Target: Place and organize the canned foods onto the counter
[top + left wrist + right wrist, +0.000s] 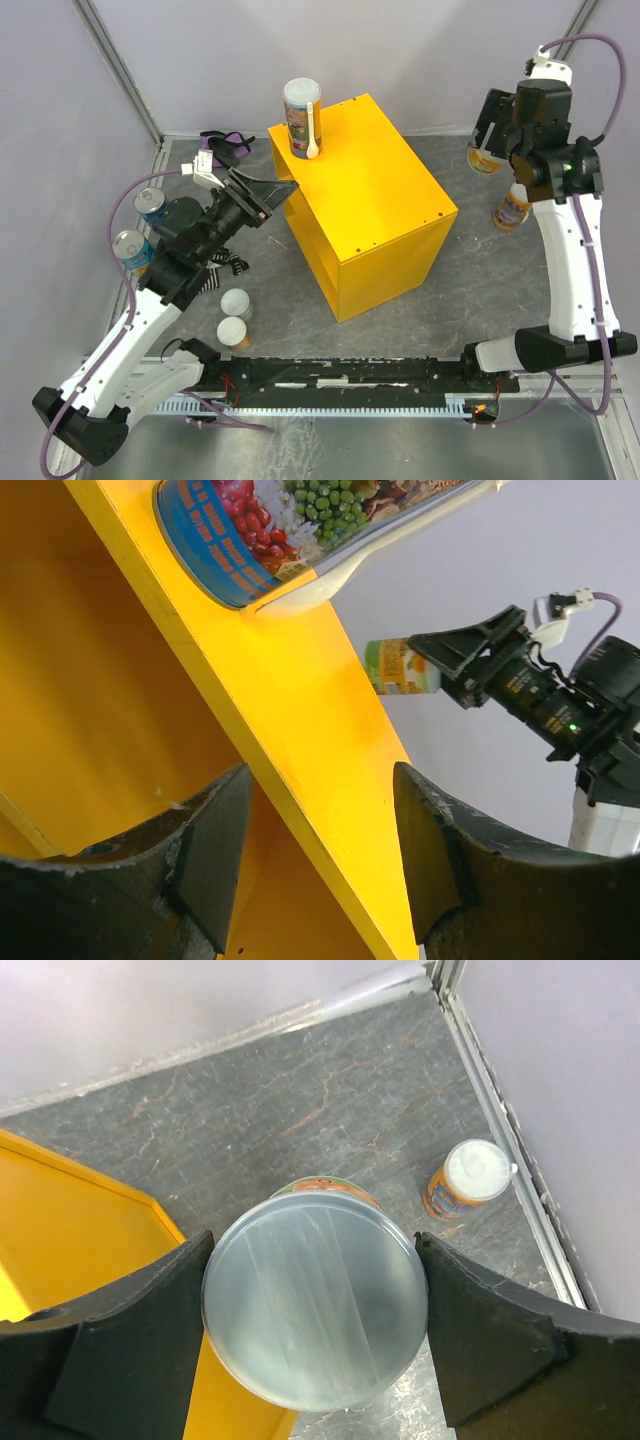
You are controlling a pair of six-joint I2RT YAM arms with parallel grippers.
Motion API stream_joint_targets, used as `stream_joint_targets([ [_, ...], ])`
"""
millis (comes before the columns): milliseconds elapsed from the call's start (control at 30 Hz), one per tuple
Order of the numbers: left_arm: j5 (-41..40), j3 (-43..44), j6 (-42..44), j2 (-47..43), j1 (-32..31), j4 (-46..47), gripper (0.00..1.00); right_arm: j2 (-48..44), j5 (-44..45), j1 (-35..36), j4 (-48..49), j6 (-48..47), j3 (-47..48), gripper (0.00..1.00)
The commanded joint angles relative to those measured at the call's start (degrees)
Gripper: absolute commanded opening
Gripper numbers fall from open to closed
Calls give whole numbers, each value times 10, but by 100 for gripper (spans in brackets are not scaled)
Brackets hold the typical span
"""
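Tall can [302, 118] stands on counter [385, 205] top, far-left corner. Left claw [283, 192] by counter's left top edge, jaws apart, empty. Right claw [488, 152] up at rt, gripping clear-lid can [315, 1320]. Orange can [511, 210] on table [450, 300] near it; blue tins [150, 205] far left, w/ white-lid tubs [236, 303] nearer front.

1. You'll see a purple cloth [238, 150] bunched in the far-left corner of the table [440, 300].
2. A black-and-white striped cloth [236, 264] lies toward the table's left edge, mostly hidden from you.
3. The tabletop is grey and marbled, with a metal rim [500, 1130] along its edge.
4. Pale lilac walls [420, 50] stand behind it.
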Motion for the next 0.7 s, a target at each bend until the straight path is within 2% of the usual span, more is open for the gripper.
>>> stream_joint_targets([
  [0,16,-5,1,-23,3,-1,65,-42,3,3,10,-3,75,1],
  [433,24,-10,-1,-59,3,-22,66,-46,-97,5,-92,23,226,1],
  [667,23,-13,1,-81,3,-45,66,-57,-156,23,-98,53,220,1],
])
